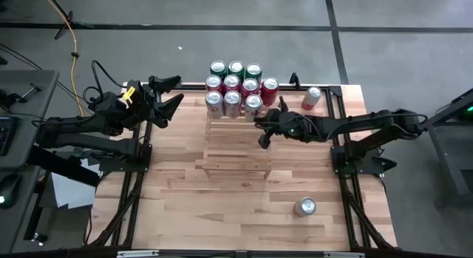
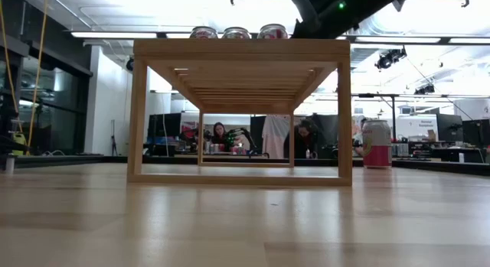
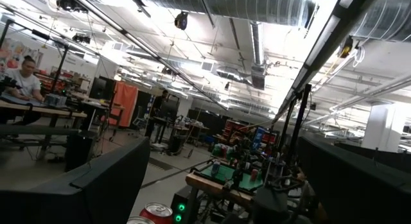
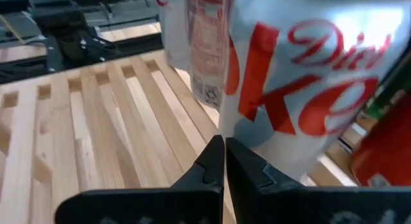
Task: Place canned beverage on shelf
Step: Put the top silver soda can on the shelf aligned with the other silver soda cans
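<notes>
Closely, silver-and-red can (image 4: pixel 302 76) upright on slatted shelf (image 4: pixel 96 121), right fingers (image 4: pixel 225 163) clenched empty, left fingers (image 1: pixel 168 92) released.

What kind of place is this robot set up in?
Probably a robotics lab or open industrial workshop: exposed ceiling ducts overhead, rows of workbenches with equipment behind, and people seated at desks beyond the table.
</notes>
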You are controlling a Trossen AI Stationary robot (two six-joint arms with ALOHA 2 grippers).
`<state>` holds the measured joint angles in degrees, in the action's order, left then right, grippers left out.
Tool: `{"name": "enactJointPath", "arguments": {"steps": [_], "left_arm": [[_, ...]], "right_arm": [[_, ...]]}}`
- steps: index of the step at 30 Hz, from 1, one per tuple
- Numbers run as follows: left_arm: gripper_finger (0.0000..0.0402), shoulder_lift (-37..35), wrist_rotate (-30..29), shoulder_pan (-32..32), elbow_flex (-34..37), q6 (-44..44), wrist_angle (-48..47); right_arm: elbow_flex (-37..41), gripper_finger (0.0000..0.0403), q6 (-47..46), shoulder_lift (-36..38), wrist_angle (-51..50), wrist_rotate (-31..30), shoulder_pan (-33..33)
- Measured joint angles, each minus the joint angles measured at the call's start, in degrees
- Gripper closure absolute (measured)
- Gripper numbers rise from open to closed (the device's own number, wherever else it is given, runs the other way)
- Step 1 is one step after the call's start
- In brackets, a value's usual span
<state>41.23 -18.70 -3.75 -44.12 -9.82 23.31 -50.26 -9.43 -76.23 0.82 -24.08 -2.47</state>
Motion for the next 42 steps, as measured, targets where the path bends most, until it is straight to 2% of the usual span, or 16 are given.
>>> {"name": "enactJointPath", "arguments": {"steps": [6,14,19,22,29,42], "left_arm": [[0.0014,0.0,0.0,0.0,0.0,0.0,0.0],[0.0014,0.0,-0.4,0.0,0.0,0.0,-1.3],[0.0014,0.0,-0.7,0.0,0.0,0.0,-1.2],[0.0014,0.0,-0.7,0.0,0.0,0.0,-1.2],[0.0014,0.3,-1.0,0.0,0.0,0.0,-1.4],[0.0014,0.5,-1.0,0.0,0.0,0.0,-1.3]], "right_arm": [[0.0,0.0403,2.4,0.0,2.5,3.1,-1.4],[0.0,0.0403,2.4,0.0,4.1,3.8,-2.0],[-0.1,0.0403,2.4,0.7,2.7,9.3,-0.5],[0.0,0.0403,2.4,1.2,-1.6,9.1,0.8],[0.0,0.0403,2.8,0.8,-5.8,1.9,0.9],[0.0,0.0403,4.4,-0.7,-5.4,4.8,-2.0]]}}
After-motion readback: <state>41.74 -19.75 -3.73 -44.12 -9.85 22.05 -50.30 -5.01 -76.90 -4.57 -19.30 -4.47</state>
